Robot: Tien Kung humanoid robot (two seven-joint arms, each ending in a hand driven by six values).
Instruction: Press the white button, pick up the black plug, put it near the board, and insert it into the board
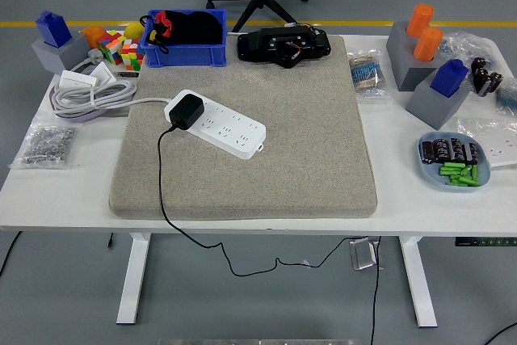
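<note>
Plainly, neither of the robot's arms reaches into sight, so I cannot tell how its fingers are set. Biggest of all is the white table (242, 217), and across its middle lies a grey felt mat (266, 159). On the mat's left half sits the white power strip (216, 124), lying at a slant from upper left to lower right, and the black plug (185, 111) is seated on its upper-left end, its black cord (166, 191) running down over the mat's front edge and off under the table. Any button on the strip is too small for me to pick out, and I can read no brand or lettering anywhere from where I stand. At the far left corner stands a blue bin (184, 38) with black and red things inside that I cannot identify; beside it lies a black device (283, 44) at the mat's far edge. To the right are grey blocks carrying orange cylinders (423, 28) and a blue piece (449, 77), then a pale dish (454, 161) of dark and green parts. On the left rest a coiled white cable (93, 93), a coloured cube (121, 48) and a bag of small metal parts (45, 145). An office chair's base shows at the top, cut off.
</note>
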